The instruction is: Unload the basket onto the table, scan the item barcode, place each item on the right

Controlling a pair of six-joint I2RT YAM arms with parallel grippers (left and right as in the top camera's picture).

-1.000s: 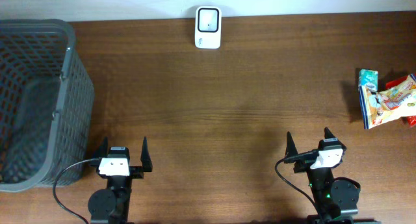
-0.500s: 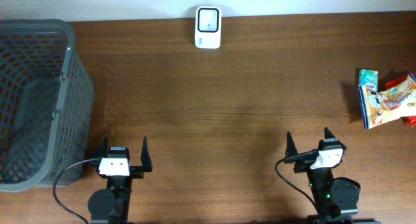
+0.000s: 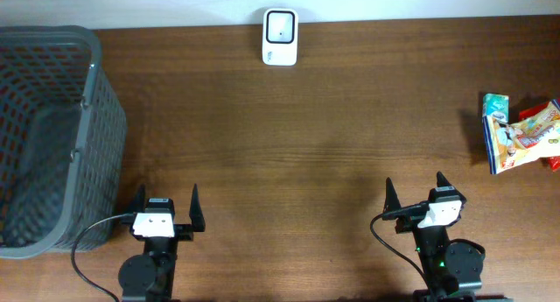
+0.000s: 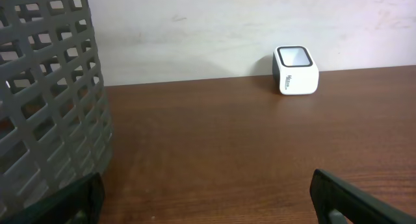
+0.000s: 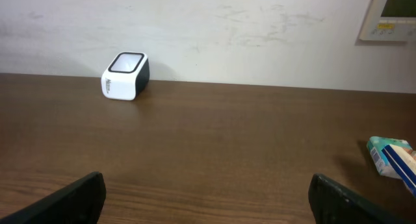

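Overhead view: a dark brown wooden table [image 3: 306,136] fills the frame, with a strip of pale wall [image 3: 420,0] along the top edge. A tall grey plastic basket [image 3: 101,153] with lattice sides stands at the left edge. At the bottom edge two robot arms sit low, well apart, both pointing up the frame. The left gripper [image 3: 167,193] is at lower left, just beside the basket. The right gripper [image 3: 415,183] is at lower right, angled slightly. Both claws are spread fully wide and hold nothing; only table shows between their black fingers.

The items to scan, a small heap of snack packets [image 3: 525,137], lie at the right edge of the frame, far from both claws. An orange and white packet with blue edges lies over a red one, with a teal pack [image 3: 495,104] at the heap's upper left. Their printing is too small to read. A small white barcode scanner [image 3: 280,37] with a dark square window stands at top centre, against the wall.

Left wrist view shows the basket's lattice close at left and the scanner at upper right, with dark lettering on its side, too small to read. Right wrist view shows the scanner at upper left and the teal pack at the right edge. At its upper right is a white wall panel [image 5: 390,13] with a greenish display, which the overhead view does not show.
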